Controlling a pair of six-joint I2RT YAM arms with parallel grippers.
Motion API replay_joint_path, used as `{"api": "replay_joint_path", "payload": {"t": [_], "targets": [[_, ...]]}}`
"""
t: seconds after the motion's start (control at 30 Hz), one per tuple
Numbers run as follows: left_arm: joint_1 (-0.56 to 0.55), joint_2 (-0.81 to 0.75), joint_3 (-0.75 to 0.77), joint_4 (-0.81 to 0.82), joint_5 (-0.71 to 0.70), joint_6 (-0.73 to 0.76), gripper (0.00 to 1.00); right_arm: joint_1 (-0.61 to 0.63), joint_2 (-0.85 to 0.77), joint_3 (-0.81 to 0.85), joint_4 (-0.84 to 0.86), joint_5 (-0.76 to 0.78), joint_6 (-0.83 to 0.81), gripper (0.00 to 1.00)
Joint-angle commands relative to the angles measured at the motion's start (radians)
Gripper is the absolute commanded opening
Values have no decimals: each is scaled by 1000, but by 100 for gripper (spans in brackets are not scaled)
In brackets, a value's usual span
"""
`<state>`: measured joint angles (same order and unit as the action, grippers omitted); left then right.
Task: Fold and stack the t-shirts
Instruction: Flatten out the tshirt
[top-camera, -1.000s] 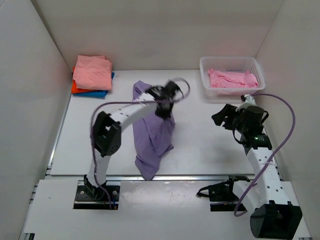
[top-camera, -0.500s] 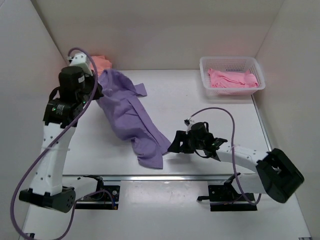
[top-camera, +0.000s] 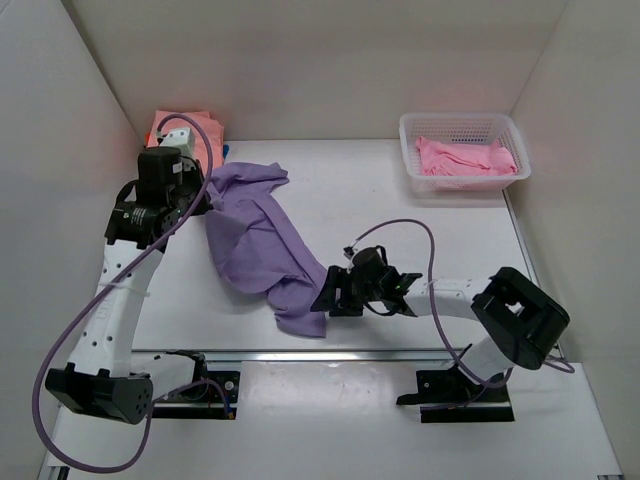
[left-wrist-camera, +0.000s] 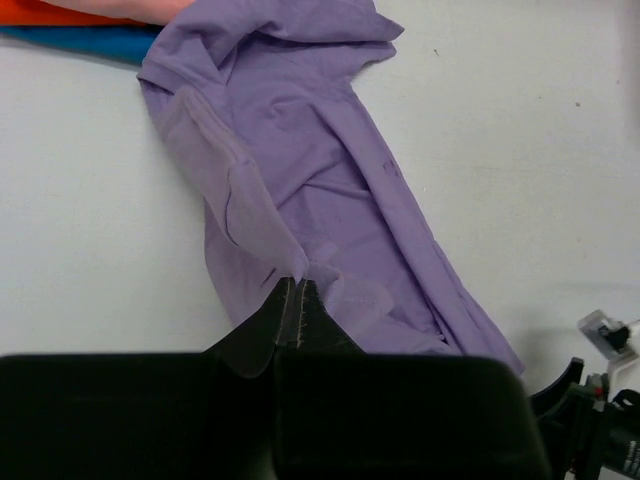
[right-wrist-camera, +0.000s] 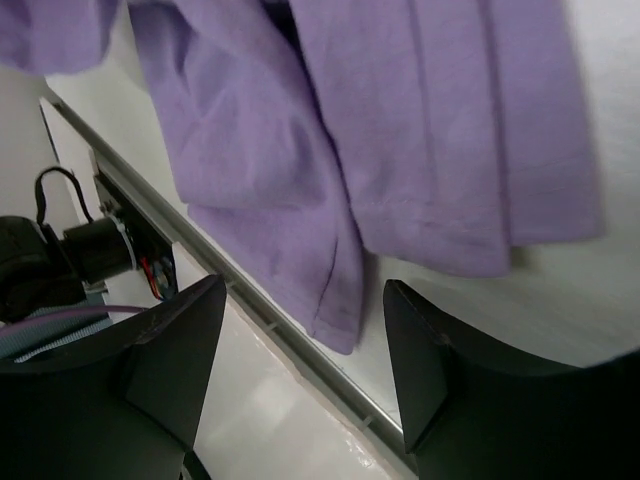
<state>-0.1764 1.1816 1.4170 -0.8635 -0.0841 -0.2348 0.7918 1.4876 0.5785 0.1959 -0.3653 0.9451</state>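
Half finished at best, judging from layout. Working on table (top-camera: 400, 180); spreading lavender t-shirt (top-camera: 255, 240), rumpled, not yet folded. Leaving pink shirt (top-camera: 465, 158) waiting in white basket (top-camera: 465, 120), well off to lavender t-shirt's far right. Counting folded stack (top-camera: 205, 122), right against its far-left corner, as done. Pinching its left edge tight with left gripper (left-wrist-camera: 297, 295); hovering right gripper (right-wrist-camera: 305, 340), fingers (right-wrist-camera: 170, 370) spread and empty, near its near hem. Failing to make out stack's lower layers or basket's count.

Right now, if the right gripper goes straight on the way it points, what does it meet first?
The purple shirt: its lower hem lies just ahead of the open right gripper, near the front edge of the table. How close they are is hard to judge.
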Motion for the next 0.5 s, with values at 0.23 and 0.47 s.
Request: {"api": "replay_joint_path", "payload": {"t": [0.23, 0.47], "targets": [[38, -48, -46, 44, 44, 32, 0, 132, 143, 103, -90, -24, -31, 4], [55, 15, 69, 44, 69, 29, 0, 54, -31, 402, -566, 139, -415, 0]]}}
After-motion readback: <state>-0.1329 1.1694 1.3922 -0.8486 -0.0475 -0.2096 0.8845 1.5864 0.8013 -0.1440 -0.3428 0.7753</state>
